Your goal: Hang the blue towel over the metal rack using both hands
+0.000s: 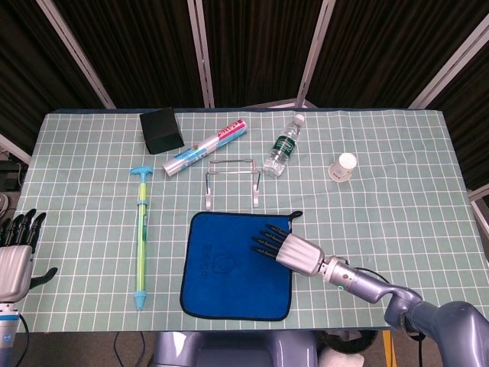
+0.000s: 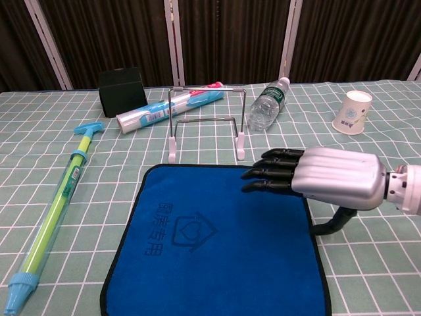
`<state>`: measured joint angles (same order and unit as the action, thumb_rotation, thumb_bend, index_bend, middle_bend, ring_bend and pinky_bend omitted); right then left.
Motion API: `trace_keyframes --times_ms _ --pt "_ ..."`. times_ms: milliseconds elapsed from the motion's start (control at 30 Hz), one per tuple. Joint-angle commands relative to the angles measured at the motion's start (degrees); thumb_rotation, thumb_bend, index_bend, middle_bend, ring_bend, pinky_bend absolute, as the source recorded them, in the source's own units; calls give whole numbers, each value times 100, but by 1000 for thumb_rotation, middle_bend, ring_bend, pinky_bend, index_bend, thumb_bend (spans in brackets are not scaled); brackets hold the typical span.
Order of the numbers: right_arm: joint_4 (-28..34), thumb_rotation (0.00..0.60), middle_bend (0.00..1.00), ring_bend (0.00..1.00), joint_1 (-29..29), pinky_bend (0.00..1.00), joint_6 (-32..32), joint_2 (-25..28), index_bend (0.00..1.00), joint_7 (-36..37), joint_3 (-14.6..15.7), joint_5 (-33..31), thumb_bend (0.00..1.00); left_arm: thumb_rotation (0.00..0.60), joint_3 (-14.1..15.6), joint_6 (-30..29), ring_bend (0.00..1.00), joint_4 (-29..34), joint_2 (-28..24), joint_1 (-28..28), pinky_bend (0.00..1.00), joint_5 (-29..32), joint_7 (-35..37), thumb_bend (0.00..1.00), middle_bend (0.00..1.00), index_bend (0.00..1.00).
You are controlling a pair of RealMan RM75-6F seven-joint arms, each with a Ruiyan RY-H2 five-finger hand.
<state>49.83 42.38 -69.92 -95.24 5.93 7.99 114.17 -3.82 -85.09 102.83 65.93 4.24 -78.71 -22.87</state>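
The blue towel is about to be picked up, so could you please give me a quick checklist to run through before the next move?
1. Blue towel lies flat, unfolded: ok.
2. Metal rack upright behind the towel, nothing on it: ok.
3. Right robot hand over the towel's right edge, fingers extended: ok; contact: cannot tell.
4. Left robot hand near the towel: not ok, it is at the table's left edge.
5. Water bottle lies close to the rack: cannot tell if it obstructs.

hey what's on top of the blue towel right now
Only the right hand is over the blue towel, fingers extended above its far right part. Whether they touch the cloth cannot be told. Nothing else lies on the towel, and the patch beneath the hand is hidden.
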Motion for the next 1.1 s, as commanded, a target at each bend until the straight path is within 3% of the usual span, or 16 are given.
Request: trace_keyframes --times_ms 33,333,767,933,1100 --pt "14 600 2 0 -23 0 -67 120 0 -74 82 -41 95 600 2 -2 0 -6 15 9 0 9 -30 0 0 0" --pt "-72 600 3 0 -69 0 -86 30 0 -48 228 -102 96 600 22 -44 0 20 42 12 0 -11 -92 0 0 0" --pt "-112 600 6 0 46 0 -109 -203 0 -16 150 -254 106 600 36 -4 0 3 61 40 0 44 -107 0 0 0" --pt "-112 600 11 0 63 0 -115 -210 43 55 166 -306 184 600 32 6 0 -3 59 50 0 69 -94 0 0 0" --pt "-107 600 19 0 64 0 -188 -202 170 134 222 -288 319 600 39 24 0 -13 71 64 0 82 -117 0 0 0"
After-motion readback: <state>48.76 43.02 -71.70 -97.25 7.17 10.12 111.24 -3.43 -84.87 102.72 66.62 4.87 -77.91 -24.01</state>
